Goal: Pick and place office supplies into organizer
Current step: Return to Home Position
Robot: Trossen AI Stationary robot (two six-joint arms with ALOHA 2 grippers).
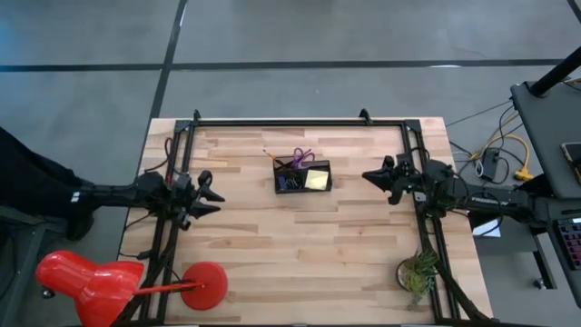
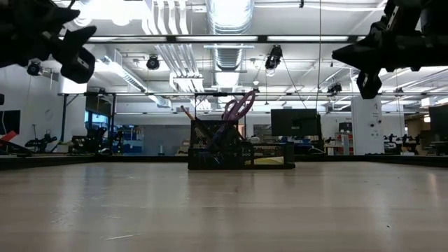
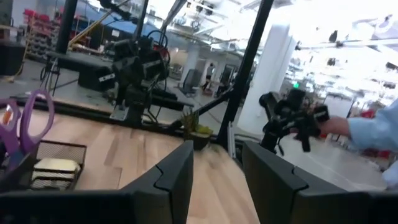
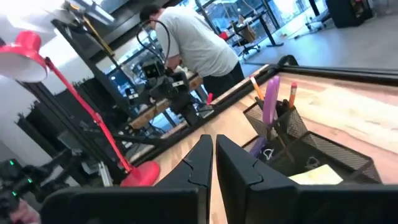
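The black mesh organizer stands at the table's middle, also seen in the low view. Purple-handled scissors and an orange pencil stick up from its taller section. A yellow sticky-note pad lies in the lower section. My left gripper hovers open toward the table's left, raised above the wood. My right gripper hovers shut to the right of the organizer, fingers pointing at it. Neither gripper touches anything.
A red desk lamp with its round base sits at the near left corner. A small potted plant stands near the right edge. A black frame rail runs along the far edge. People stand beyond the table.
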